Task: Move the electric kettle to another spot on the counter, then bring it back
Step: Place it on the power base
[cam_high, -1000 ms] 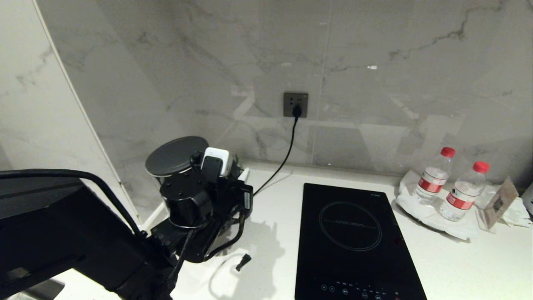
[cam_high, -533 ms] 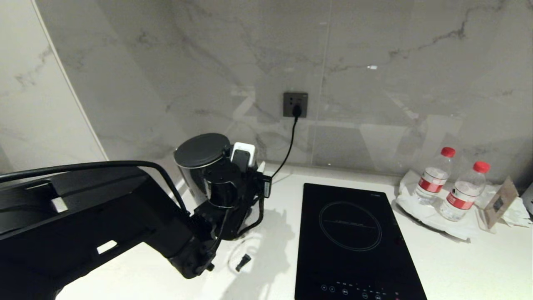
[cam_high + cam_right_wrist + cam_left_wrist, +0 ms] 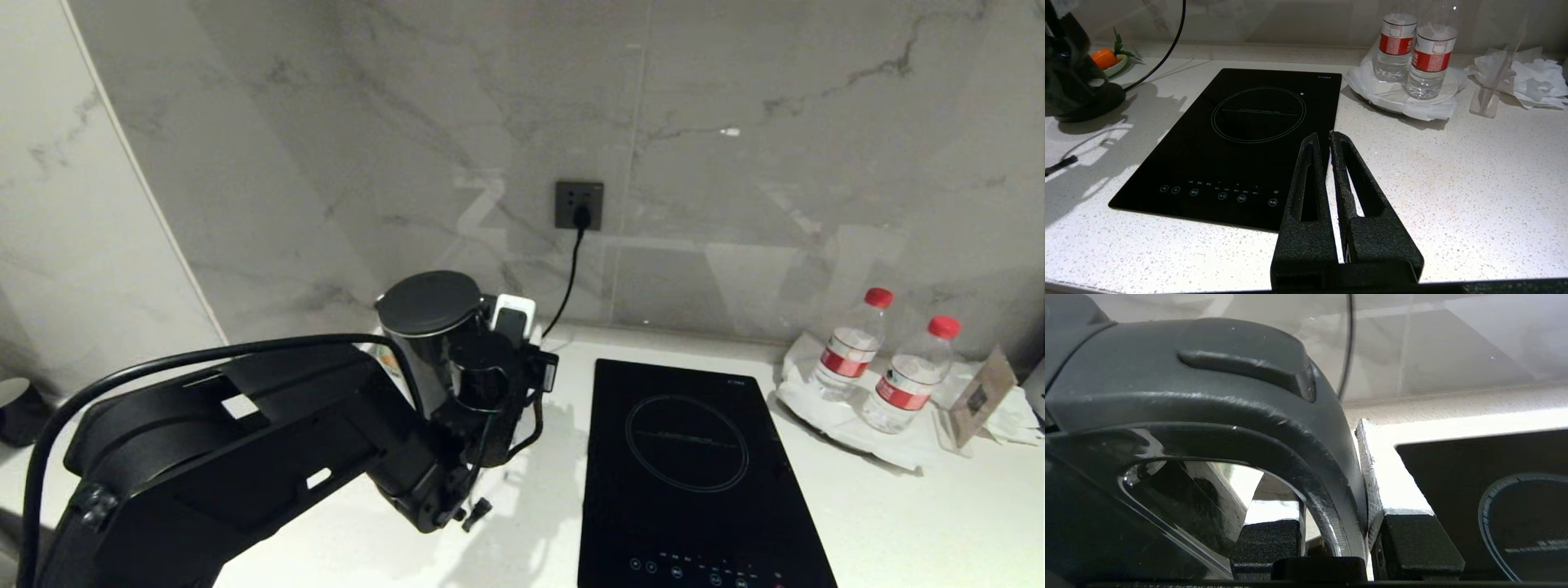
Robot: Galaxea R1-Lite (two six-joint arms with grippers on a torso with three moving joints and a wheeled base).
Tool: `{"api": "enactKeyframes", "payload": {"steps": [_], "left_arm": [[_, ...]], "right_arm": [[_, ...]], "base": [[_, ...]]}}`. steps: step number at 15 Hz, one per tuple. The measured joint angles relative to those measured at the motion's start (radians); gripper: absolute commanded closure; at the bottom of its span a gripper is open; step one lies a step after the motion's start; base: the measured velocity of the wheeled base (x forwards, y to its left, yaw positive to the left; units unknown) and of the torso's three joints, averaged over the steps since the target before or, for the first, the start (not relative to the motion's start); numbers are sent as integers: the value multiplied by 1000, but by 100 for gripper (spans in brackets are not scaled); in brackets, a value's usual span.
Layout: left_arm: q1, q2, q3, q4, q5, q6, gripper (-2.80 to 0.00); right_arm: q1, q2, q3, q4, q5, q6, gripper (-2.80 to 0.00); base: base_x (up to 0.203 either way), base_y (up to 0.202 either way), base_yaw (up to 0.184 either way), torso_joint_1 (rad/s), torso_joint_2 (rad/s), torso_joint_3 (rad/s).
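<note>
Nearest the camera in the head view, at about eight o'clock, the black left arm (image 3: 245, 457) reaches up and forward across the counter (image 3: 898, 523). At its far end the left gripper (image 3: 1345, 535) is clamped on the big loop handle of the electric kettle (image 3: 429, 327); in the left wrist view one finger sits inside the loop and the other presses the handle's outer curve. The kettle stands upright just left of centre, roughly at ten o'clock from the black glass hob (image 3: 694, 465), its flat lid facing up. Whether its bottom rests on the counter or hangs above it cannot be told, as the arm covers it.

The right gripper (image 3: 1329, 151), seen only in the right wrist view, has its fingers pressed together on nothing, poised over the counter at the hob's near edge.

Further back, at two o'clock, two water bottles (image 3: 849, 351) with red caps stand on a white plate beside crumpled paper (image 3: 1012, 408). Against the marble wall at twelve o'clock, a black cord (image 3: 563, 294) runs down from a wall socket (image 3: 580, 204) toward the kettle.
</note>
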Motion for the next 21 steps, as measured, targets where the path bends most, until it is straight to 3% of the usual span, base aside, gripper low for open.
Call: {"api": "enactKeyframes", "payload": {"steps": [9,21], "left_arm": [[4,157,-213,4,1,95,0],[62,234,-306,56,-1,129,0]], "right_arm": [[0,0,0,0,0,0,0],[0,0,0,0,0,0,0]], "base": [[0,0,0,0,0,0],[0,0,0,0,0,0]]}}
